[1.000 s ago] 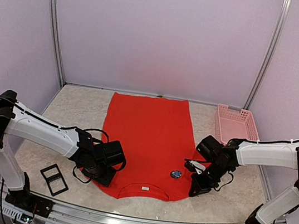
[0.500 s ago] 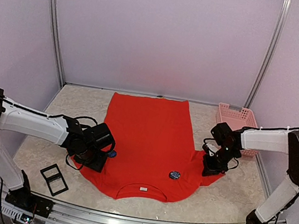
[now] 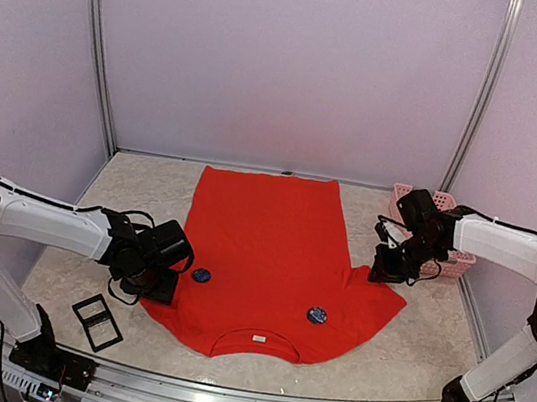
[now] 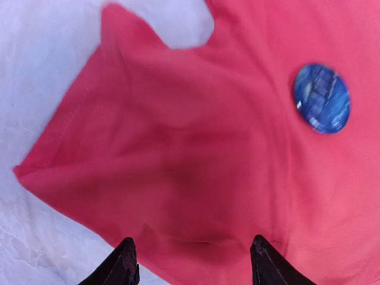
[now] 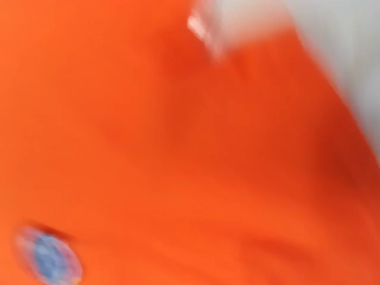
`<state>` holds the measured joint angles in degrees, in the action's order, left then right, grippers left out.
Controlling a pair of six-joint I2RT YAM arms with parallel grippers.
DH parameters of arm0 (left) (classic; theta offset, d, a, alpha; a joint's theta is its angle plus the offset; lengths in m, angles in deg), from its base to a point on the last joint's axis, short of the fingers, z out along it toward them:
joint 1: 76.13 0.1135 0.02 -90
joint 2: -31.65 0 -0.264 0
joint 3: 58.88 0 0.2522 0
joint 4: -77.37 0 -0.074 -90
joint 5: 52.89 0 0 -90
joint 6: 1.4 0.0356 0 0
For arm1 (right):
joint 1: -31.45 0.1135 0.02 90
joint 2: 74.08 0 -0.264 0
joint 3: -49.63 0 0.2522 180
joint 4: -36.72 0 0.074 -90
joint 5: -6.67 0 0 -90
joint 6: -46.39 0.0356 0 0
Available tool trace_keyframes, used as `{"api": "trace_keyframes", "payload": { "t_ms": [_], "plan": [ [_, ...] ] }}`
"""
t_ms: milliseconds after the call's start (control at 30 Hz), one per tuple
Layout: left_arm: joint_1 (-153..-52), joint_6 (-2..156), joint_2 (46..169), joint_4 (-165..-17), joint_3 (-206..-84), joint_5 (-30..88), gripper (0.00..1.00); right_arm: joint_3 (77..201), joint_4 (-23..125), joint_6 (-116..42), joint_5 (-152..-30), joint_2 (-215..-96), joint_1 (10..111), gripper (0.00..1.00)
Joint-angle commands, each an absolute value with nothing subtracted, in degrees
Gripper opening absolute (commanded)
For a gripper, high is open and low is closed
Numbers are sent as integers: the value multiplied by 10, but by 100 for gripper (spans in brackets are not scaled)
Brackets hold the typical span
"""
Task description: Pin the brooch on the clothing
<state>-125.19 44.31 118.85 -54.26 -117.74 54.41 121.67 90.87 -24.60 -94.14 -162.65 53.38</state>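
Note:
The red T-shirt [image 3: 267,246] lies flat on the table, its neckline with the white label [image 3: 259,338] nearest me. Two round blue brooches rest on it: one on the left chest [image 3: 202,275], one on the right chest [image 3: 317,315]. My left gripper [image 3: 158,289] is over the left sleeve. In the left wrist view it [image 4: 193,261] is open and empty above the sleeve [image 4: 148,154], with the left brooch [image 4: 321,98] ahead to its right. My right gripper [image 3: 384,270] is over the right sleeve. The right wrist view is blurred: red fabric [image 5: 190,148], a blue brooch [image 5: 48,257], no fingers.
A pink basket [image 3: 443,200] stands at the back right, partly behind my right arm. A black rectangular frame [image 3: 97,322] lies on the table at the near left. Metal posts stand at the back corners.
My left arm has drawn back to the left off the shirt, uncovering the left brooch. My right arm has moved away from the right brooch, farther back towards the pink basket.

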Motion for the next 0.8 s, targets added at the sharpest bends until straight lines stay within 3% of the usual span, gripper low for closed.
{"api": "trace_keyframes", "payload": {
  "t_ms": [0, 100, 167, 333, 433, 533, 767],
  "plan": [
    [-1217, 467, 1094, -498, -1255, 629, 62, 1313, 879, -292, -1018, -1564, 522, 32],
    [-1128, 457, 1039, -495, -1280, 678, 63, 1297, 772, -278, -1036, -1526, 467, 75],
    [-1086, 456, 1008, -516, -1265, 717, 66, 1257, 687, -262, -1022, -1498, 415, 94],
    [-1015, 512, 905, -666, -1156, 743, 75, 1129, 493, -245, -963, -1414, 320, 100],
    [-974, 481, 860, -669, -1111, 747, 76, 1052, 426, -235, -871, -1368, 304, 100],
    [-953, 451, 826, -674, -1066, 747, 77, 994, 404, -217, -793, -1333, 304, 100],
    [-941, 460, 769, -701, -1016, 734, 79, 963, 410, -214, -775, -1319, 304, 100]
  ]
}}
